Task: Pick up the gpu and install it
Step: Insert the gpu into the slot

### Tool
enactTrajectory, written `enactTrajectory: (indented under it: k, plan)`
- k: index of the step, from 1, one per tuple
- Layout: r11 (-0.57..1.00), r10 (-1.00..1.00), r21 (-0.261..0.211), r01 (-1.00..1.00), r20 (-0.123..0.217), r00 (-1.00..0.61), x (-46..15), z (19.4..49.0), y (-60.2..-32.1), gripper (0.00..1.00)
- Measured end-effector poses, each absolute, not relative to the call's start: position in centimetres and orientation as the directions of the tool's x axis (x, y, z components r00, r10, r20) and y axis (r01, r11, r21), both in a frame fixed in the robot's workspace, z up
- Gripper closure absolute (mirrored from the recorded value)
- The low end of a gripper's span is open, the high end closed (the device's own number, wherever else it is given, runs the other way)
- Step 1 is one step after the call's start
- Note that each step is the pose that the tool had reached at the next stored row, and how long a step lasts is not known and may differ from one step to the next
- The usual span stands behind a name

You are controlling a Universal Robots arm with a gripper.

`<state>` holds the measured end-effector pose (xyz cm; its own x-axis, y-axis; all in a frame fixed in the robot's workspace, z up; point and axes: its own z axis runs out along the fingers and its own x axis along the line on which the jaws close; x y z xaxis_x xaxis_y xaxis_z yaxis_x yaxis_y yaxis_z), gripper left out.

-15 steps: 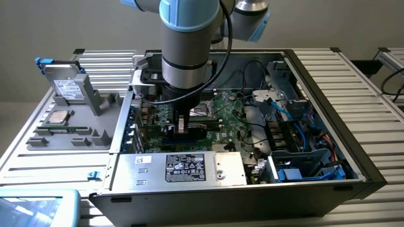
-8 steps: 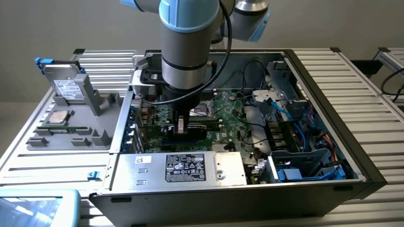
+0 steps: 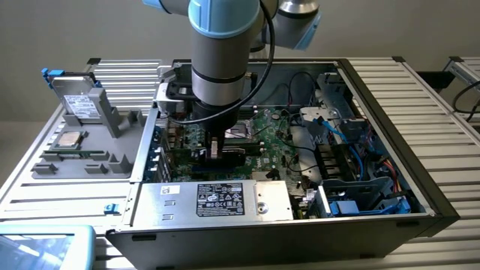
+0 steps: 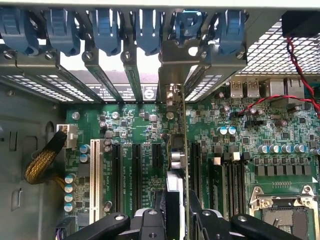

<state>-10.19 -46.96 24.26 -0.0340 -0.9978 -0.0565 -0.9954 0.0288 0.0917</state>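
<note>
Inside the open computer case, the gpu appears edge-on in the wrist view, standing upright over the green motherboard between the black expansion slots. Its silver end bracket lies against the case's rear slot openings. My gripper is shut on the card's upper edge, one black finger on each side. In the exterior view the gripper reaches down into the case's left half, and the gpu is a dark strip under it. I cannot tell whether the card is fully down in a slot.
Blue slot latches line the rear wall. A CPU socket, red-black wires and a yellow braided cable lie nearby. A silver power supply fills the case front. A grey tray with a drive box stands on the exterior view's left.
</note>
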Motion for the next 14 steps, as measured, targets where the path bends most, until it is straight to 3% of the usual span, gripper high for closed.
enactTrajectory:
  k: [14]
  plan:
    - [0.029, -0.998, 0.098, -0.995, -0.049, -0.034, -10.2, 24.34, -47.0, 0.72]
